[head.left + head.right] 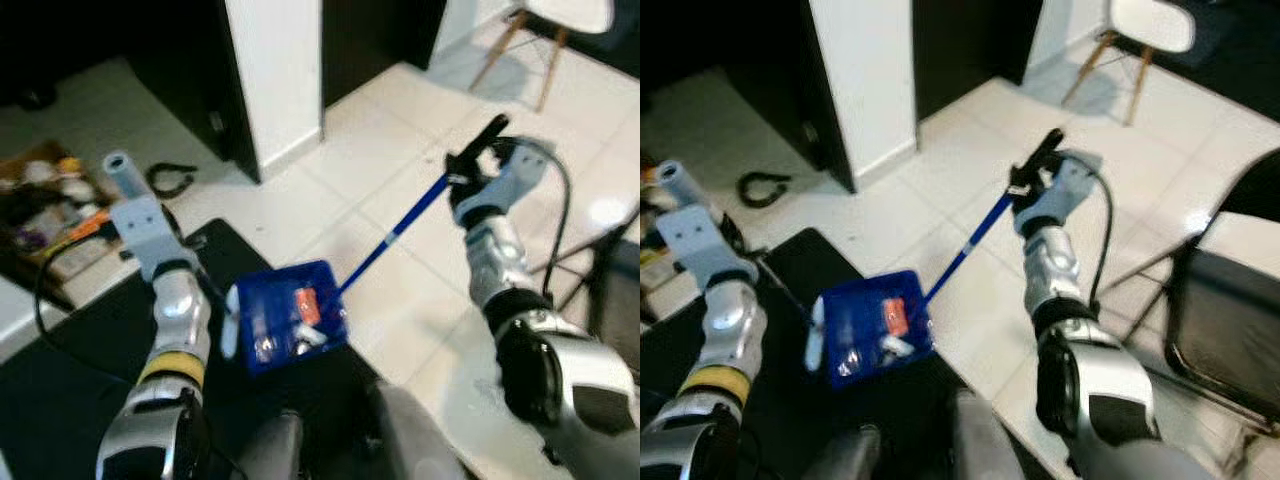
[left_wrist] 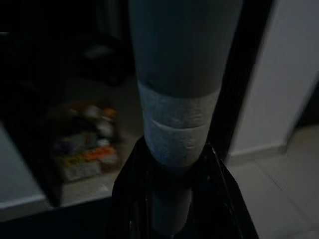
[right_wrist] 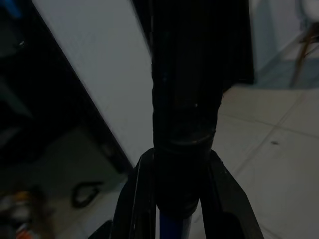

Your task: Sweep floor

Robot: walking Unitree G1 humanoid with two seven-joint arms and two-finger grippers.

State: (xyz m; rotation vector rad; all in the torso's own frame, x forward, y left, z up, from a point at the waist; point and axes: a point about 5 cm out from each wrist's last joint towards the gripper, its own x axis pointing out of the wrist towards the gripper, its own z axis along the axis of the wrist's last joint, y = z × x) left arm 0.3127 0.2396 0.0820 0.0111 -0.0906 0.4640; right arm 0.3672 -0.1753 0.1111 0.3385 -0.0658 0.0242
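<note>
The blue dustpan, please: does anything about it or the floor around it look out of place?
The blue plastic dustpan sits level with an orange scrap and pale litter inside, none spilled beside it. Left claw is shut on the broom's grey pole; right claw is shut on the blue dustpan handle. One oddity: a black cable loop lies loose on the tiles.

Pale glossy floor tiles (image 1: 400, 130) catch the light across the right of the frame, while a black mat (image 1: 70, 360) covers the lower left. A white pillar (image 1: 275, 70) rises at top centre between dark openings. A white chair on wooden legs (image 1: 1140, 35) stands at upper right, a dark folding chair (image 1: 1230, 320) at the right edge. Clutter (image 1: 45, 205) and a black cable loop (image 1: 172, 180) lie at the left.
</note>
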